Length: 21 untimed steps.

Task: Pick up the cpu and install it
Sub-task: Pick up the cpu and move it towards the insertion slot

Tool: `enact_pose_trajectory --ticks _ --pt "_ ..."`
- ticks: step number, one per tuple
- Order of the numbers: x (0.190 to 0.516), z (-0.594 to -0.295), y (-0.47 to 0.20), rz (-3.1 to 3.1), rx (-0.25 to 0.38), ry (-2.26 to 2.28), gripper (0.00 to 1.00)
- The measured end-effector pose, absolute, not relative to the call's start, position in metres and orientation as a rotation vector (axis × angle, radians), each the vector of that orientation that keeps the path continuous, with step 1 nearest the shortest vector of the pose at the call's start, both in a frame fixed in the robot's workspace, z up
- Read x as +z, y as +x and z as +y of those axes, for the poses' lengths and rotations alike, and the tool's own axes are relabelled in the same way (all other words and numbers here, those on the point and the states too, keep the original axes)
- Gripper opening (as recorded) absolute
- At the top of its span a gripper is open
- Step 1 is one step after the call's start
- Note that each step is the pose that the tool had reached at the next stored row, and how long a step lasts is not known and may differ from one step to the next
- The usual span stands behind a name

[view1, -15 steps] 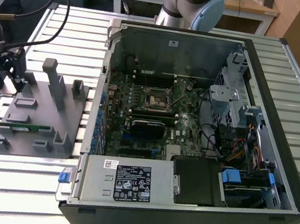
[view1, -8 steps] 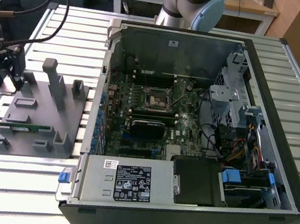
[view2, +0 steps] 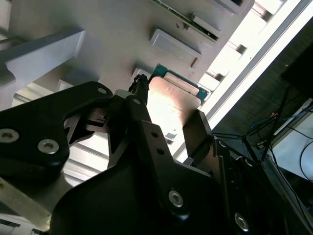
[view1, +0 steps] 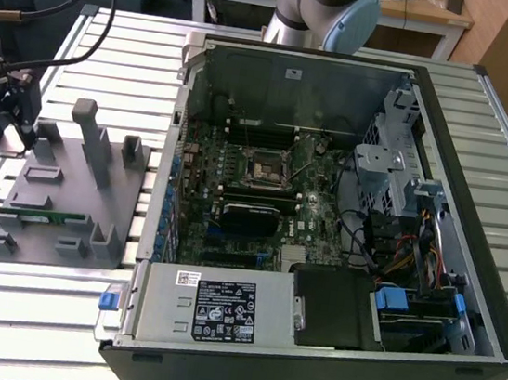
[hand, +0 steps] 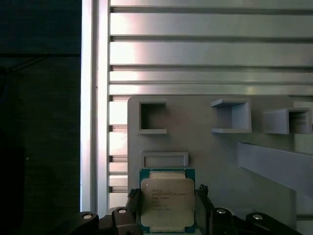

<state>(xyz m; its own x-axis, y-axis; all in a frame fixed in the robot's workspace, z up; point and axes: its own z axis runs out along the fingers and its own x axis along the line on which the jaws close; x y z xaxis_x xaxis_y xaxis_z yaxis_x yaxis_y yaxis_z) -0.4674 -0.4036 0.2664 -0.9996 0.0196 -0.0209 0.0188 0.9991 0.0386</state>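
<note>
The cpu [hand: 166, 203], a silvery square chip on a green rim, lies between my gripper's [hand: 166, 198] two black fingers, which press on its opposite edges. In the second wrist view the cpu [view2: 173, 100] shows the same way inside the gripper [view2: 168, 110], just above the grey fixture [view2: 98, 19]. In the exterior view the gripper [view1: 18, 117] hangs over the far corner of the grey fixture [view1: 57, 192] at the exterior view's left. The black-framed socket [view1: 264, 168] sits on the motherboard inside the open computer case [view1: 297, 74].
A green memory stick [view1: 40, 215] lies in the fixture's near slot, and grey posts [view1: 92, 136] rise from the plate. The slatted metal table [view1: 32, 311] carries both fixture and case. Drive cages and cables [view1: 398, 237] crowd the case at the exterior view's right.
</note>
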Motion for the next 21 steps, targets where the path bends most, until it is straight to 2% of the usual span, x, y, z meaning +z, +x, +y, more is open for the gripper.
enact_pose_trajectory --ticks 21 --pt "0.299 -0.403 -0.467 3.12 0.06 0.03 0.53"
